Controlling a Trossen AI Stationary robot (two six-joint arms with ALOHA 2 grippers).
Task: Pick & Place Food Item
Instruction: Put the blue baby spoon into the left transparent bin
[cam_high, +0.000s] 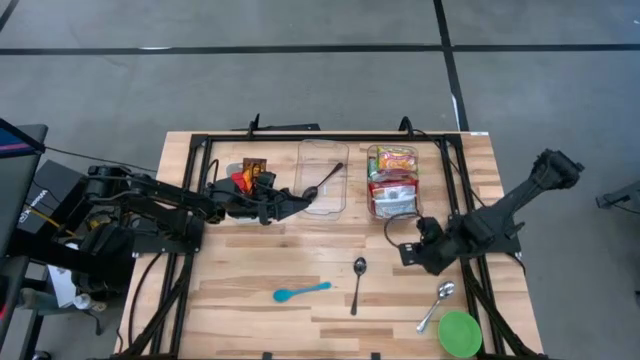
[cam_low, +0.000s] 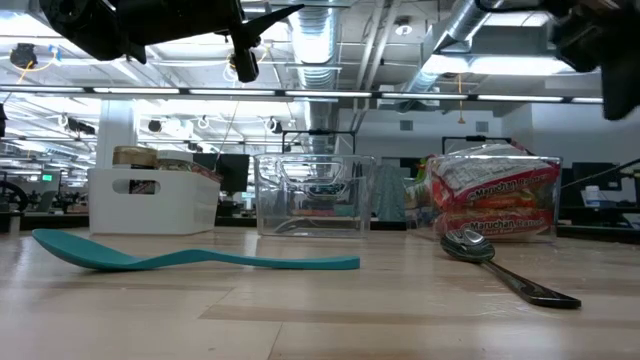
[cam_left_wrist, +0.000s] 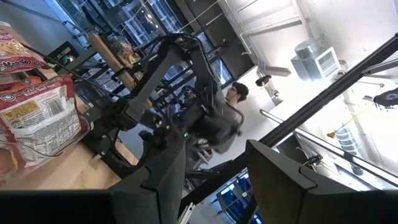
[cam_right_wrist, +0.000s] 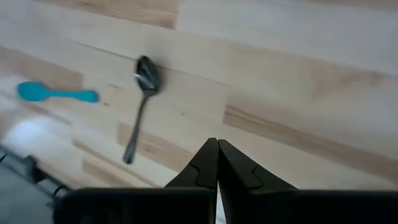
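The food items are ramen packets (cam_high: 392, 182) stacked in a clear tub at the far right, also seen in the low view (cam_low: 490, 195) and the left wrist view (cam_left_wrist: 37, 112). Snack packets (cam_high: 252, 170) lie in a white bin (cam_low: 150, 198) at the far left. My left gripper (cam_high: 300, 203) hovers open beside the near left corner of a second clear tub (cam_high: 323, 178); nothing sits between its fingers (cam_left_wrist: 214, 180). My right gripper (cam_high: 408, 252) hangs shut (cam_right_wrist: 217, 144) over bare table in front of the ramen tub, slanting down.
A dark spoon lies inside the middle clear tub (cam_high: 325, 182). On the near half of the table lie a dark metal spoon (cam_high: 358, 282), a blue spoon (cam_high: 302, 291), a silver spoon (cam_high: 437, 303) and a green round lid (cam_high: 460, 332). A black frame (cam_high: 300, 135) borders the table.
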